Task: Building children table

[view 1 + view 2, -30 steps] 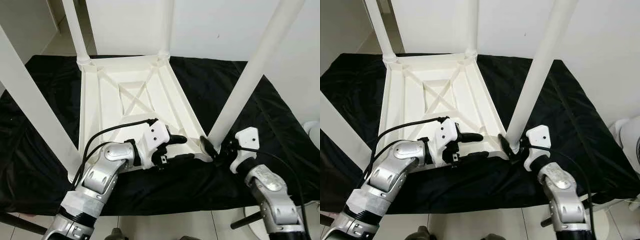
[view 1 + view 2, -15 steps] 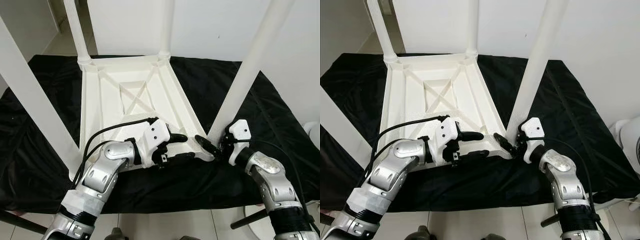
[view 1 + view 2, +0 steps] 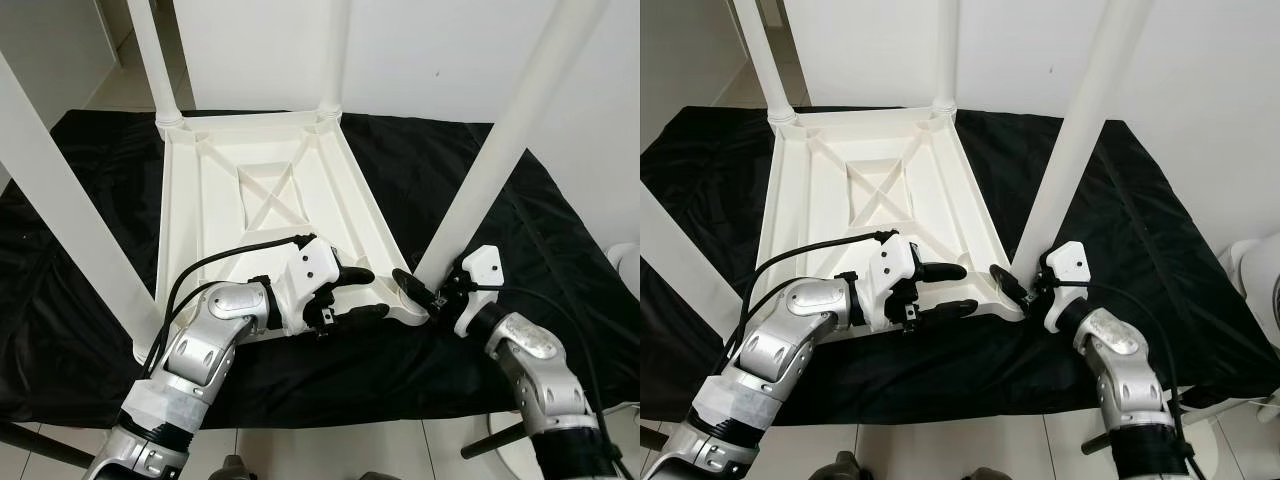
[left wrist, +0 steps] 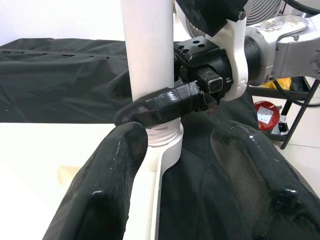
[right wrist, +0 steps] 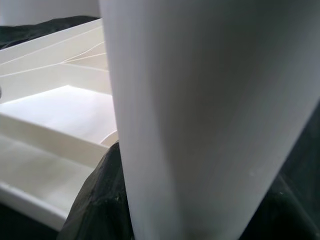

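A white children's table [image 3: 270, 190] lies upside down on a black cloth [image 3: 440, 160], its legs pointing up. My right gripper [image 3: 424, 291] is shut on the base of the near right leg [image 3: 500, 150], where it meets the table's front corner. In the left wrist view one of its fingers [image 4: 165, 102] crosses in front of that leg [image 4: 150, 55]. My left gripper [image 3: 358, 294] is open and straddles the table's front rim just left of that corner, one finger over the underside and one over the cloth.
The near left leg [image 3: 70, 210] rises close beside my left arm. Two more legs [image 3: 150, 60] [image 3: 333, 50] stand at the far corners by the white wall. A white rounded object [image 3: 626, 262] sits at the right edge, past the cloth.
My right wrist has swung in closer to the leg's base and turned about it, fingers staying on the leg. The left gripper and the table have not moved.
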`<state>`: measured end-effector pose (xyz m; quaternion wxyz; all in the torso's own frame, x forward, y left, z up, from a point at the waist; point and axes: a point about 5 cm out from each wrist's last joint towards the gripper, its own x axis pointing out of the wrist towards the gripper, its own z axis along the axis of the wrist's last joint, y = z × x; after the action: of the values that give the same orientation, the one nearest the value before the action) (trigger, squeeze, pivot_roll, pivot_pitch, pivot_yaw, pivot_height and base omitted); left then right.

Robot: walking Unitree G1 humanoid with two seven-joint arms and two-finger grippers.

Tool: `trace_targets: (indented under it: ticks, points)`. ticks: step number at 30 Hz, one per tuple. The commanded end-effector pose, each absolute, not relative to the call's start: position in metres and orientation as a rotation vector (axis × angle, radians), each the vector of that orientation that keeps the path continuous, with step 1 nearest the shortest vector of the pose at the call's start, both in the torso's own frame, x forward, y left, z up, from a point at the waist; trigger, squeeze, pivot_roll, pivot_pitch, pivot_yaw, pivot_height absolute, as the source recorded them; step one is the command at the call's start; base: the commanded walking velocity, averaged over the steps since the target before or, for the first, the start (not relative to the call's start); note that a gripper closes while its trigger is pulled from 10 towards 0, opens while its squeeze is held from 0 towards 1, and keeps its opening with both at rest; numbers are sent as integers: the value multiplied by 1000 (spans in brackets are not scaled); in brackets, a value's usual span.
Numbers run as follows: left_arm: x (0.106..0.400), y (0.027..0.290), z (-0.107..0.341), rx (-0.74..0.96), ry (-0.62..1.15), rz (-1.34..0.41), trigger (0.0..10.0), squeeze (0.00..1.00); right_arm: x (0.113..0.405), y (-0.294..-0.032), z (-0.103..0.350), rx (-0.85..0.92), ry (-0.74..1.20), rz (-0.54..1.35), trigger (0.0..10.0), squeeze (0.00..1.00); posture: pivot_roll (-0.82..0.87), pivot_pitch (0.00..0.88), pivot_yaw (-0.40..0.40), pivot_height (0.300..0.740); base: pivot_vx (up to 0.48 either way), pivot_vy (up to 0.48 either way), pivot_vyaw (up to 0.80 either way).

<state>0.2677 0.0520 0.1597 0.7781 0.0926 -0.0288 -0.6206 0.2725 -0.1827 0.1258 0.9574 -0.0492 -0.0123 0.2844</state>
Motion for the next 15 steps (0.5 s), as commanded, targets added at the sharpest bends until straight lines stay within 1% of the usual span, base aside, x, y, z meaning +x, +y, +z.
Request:
trace_targets:
  ticks: [1, 5, 8, 11, 12, 13, 15]
  points:
    - [268, 52, 158, 193, -56, -1295, 10000, 0, 271, -180, 122, -76, -4, 527, 10000, 0, 4, 0, -30, 740, 0, 0, 0]
    - [268, 52, 158, 192, -55, -1294, 10000, 0, 271, -178, 122, -55, -5, 486, 10000, 0, 2, 0, -30, 740, 0, 0, 0]
    - [266, 51, 157, 181, -50, -1298, 10000, 0, 269, -172, 121, -52, -17, 328, 10000, 0, -4, 0, -33, 740, 0, 0, 0]
    - [266, 51, 156, 179, -49, -1299, 10000, 0, 268, -169, 122, -55, -24, 293, 10000, 0, -4, 0, -33, 740, 0, 0, 0]
    - [265, 51, 156, 180, -49, -1300, 10000, 0, 267, -168, 121, -53, -20, 251, 10000, 0, -6, 0, -34, 740, 0, 0, 0]
    - [266, 51, 155, 181, -47, -1301, 10000, 0, 266, -164, 121, -35, -7, 150, 10000, 0, -6, 0, -36, 740, 0, 0, 0]
    - [266, 51, 155, 182, -47, -1300, 10000, 0, 265, -161, 121, -19, -3, 119, 10000, 0, -8, 0, -39, 740, 0, 0, 0]
